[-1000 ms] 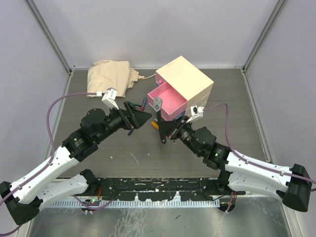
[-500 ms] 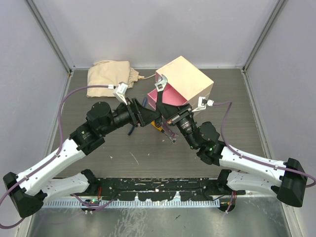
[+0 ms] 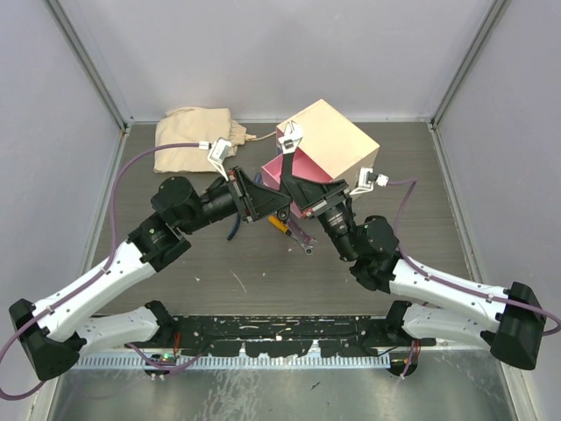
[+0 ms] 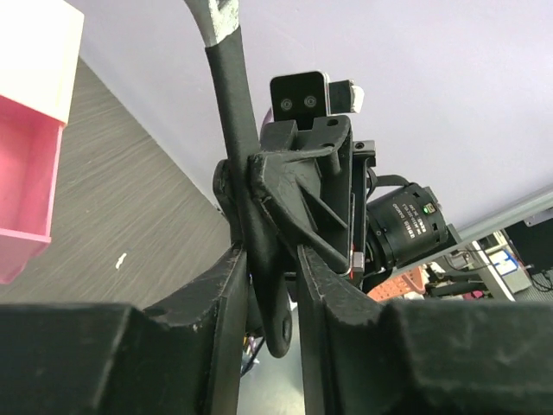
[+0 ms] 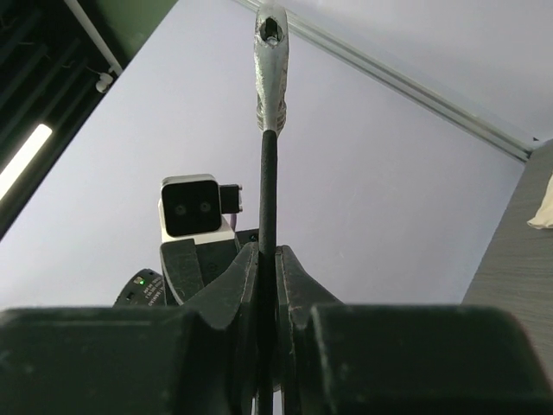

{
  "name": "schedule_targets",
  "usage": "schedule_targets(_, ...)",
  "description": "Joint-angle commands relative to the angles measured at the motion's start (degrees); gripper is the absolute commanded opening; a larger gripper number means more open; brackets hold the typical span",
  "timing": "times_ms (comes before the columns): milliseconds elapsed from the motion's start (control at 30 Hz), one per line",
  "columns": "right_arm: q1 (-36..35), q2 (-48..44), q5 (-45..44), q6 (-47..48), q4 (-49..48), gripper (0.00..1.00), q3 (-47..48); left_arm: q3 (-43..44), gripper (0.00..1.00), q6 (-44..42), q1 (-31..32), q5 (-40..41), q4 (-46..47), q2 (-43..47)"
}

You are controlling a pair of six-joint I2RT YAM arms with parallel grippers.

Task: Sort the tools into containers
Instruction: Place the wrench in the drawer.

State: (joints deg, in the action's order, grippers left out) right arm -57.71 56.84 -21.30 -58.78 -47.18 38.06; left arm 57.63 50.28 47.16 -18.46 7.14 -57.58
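Raised and swung inward since earlier, the left gripper (image 4: pixel 272 259) brackets the wrench (image 5: pixel 269 164) handle's lower end; whether it grips yet cannot be told. Right gripper (image 5: pixel 268 259) clamps the handle, upright near the pink drawer (image 4: pixel 22 190). Other tools (image 3: pixel 302 244) lie largely in view below the grippers.

The right gripper (image 3: pixel 294 185) held a wrench (image 3: pixel 290 145) raised before the open pink drawer (image 3: pixel 273 173) of the cream chest (image 3: pixel 337 140). The left gripper (image 3: pixel 283 205) sat just beside.
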Motion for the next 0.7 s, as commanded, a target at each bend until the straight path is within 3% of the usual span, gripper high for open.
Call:
schedule_targets(0,0.45,-0.55,2.79,-0.59,-6.68,0.01,2.34,2.51,0.23,1.49,1.05,-2.79,6.12,-0.93)
schedule_targets(133,0.94,-1.08,3.11,-0.19,-6.61,0.01,1.31,2.35,0.01,2.15,1.18,-1.75,6.67,-1.24)
schedule_targets(300,1.62,-4.39,1.69,2.77,-3.25,0.01,0.07,3.62,0.0,-0.93,1.09,0.57,1.11,-0.37)
schedule_targets(367,1.64,-6.25,0.4,5.18,-1.06,0.1,-0.2,4.29,0.0,-2.72,1.05,1.45,-1.44,0.27)
schedule_targets(567,1.86,-10.64,-2.81,9.72,6.37,0.5,-1.53,7.43,0.0,-8.38,1.03,4.05,-9.72,1.05)
schedule_targets(667,1.82,-13.08,-5.12,10.09,9.66,0.62,-3.34,8.47,0.0,-9.38,1.07,4.76,-11.69,0.68)
